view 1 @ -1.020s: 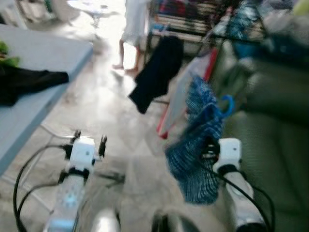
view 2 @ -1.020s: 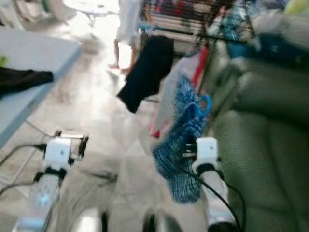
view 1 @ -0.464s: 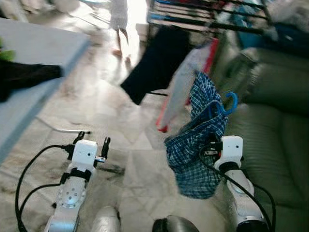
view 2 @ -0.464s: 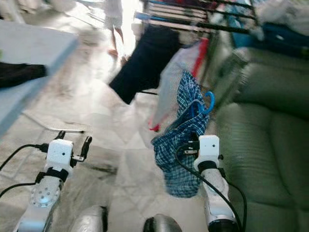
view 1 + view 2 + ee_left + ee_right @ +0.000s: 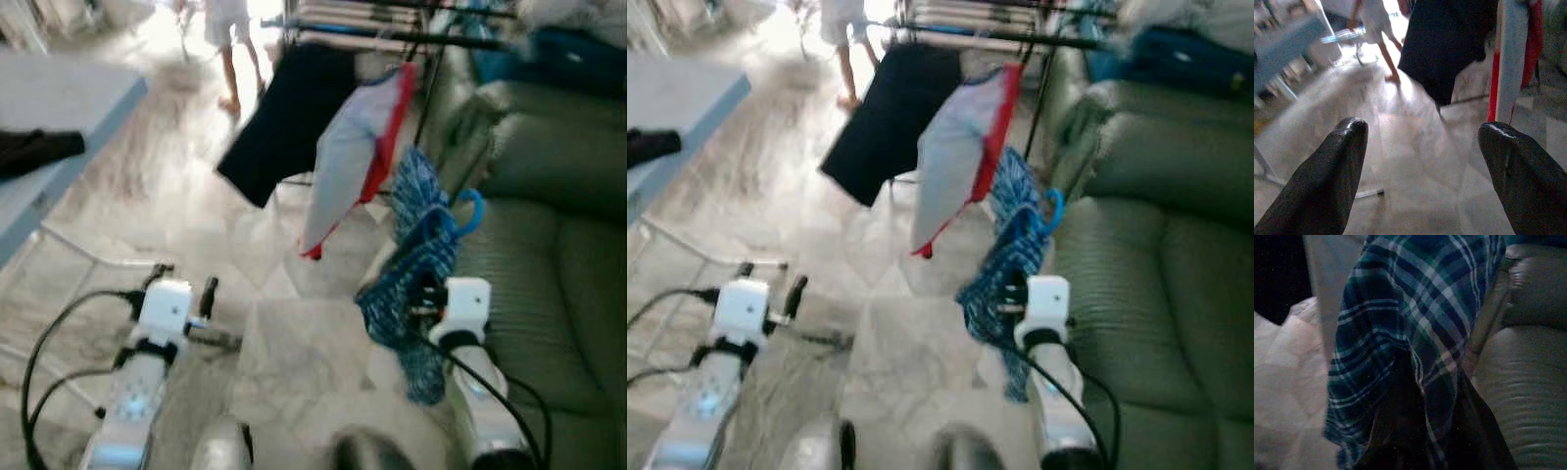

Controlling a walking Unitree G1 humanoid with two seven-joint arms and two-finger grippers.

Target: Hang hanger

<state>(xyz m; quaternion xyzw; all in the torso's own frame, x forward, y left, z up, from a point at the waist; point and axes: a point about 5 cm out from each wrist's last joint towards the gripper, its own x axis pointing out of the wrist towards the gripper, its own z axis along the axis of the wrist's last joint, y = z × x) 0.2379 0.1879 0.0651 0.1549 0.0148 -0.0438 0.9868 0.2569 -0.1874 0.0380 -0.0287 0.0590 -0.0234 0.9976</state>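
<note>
My right gripper [image 5: 427,290] is shut on a blue plastic hanger [image 5: 458,214] that carries a blue checked garment [image 5: 409,294]; the cloth drapes over the fingers and hides them. The same checked garment [image 5: 1415,328] hangs close before the right wrist camera. Ahead stands a clothes rack [image 5: 392,34] with a black garment [image 5: 279,117] and a grey-and-red garment [image 5: 348,157] hanging from its bar. My left gripper [image 5: 183,284] is low on the left above the floor, open and holding nothing; its fingers [image 5: 1327,181] stand wide apart in the left wrist view.
A green sofa [image 5: 549,255] runs along the right, close to my right arm. A blue-topped table [image 5: 59,108] with a dark cloth [image 5: 34,152] is at the left. A person's legs [image 5: 230,49] stand on the pale tiled floor [image 5: 176,196] beyond the rack.
The camera has shifted and the rack now looks nearer. The checked garment hangs more bunched and narrower by my right gripper. Both grippers keep their states.
</note>
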